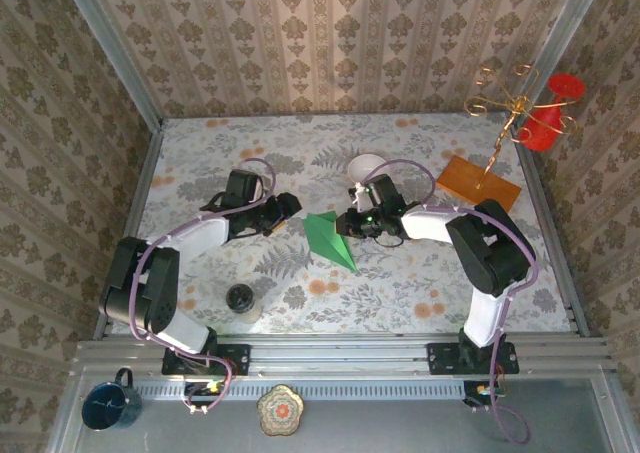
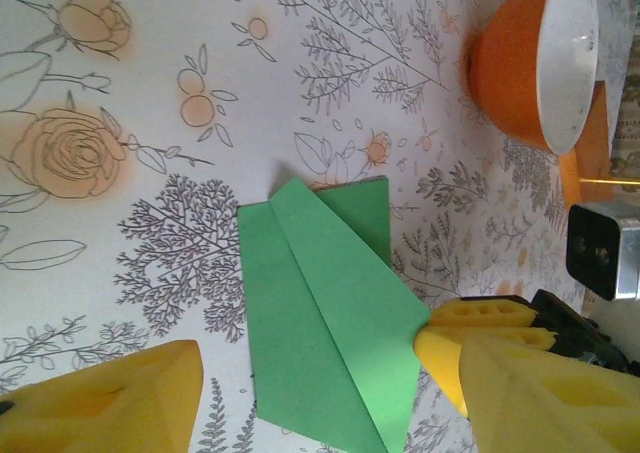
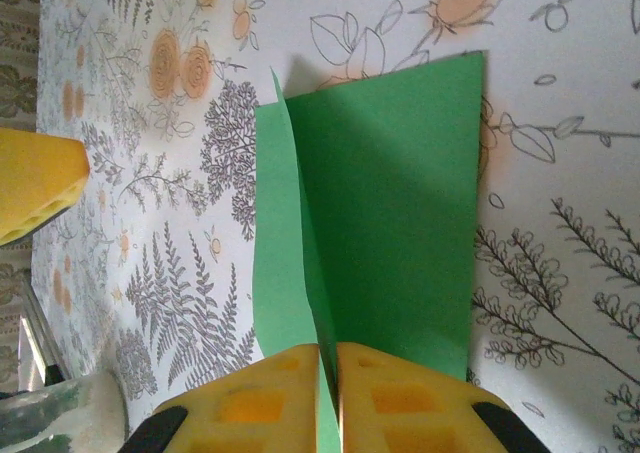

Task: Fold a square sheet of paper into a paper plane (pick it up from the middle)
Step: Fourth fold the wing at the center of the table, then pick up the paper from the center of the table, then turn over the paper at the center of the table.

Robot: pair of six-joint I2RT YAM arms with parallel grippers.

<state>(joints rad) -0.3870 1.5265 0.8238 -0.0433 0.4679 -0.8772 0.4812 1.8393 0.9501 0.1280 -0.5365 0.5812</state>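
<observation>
Near left, a dark-topped jar (image 1: 240, 299) stands on the table. At mid-table lies the paper plane (image 1: 333, 241), nose aimed near-right. The right gripper (image 3: 328, 361) is around its raised centre fold, fingers slightly apart. The left gripper (image 1: 289, 206) is spread wide just beside its left edge. Farther back sits the white bowl (image 1: 367, 166).

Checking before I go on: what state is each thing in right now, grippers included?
paper plane: folded, one edge between the right gripper's fingers, not yet pinched.
right gripper: slightly open around the paper plane's fold.
left gripper: open, holding nothing.
bowl: upright, empty.
</observation>
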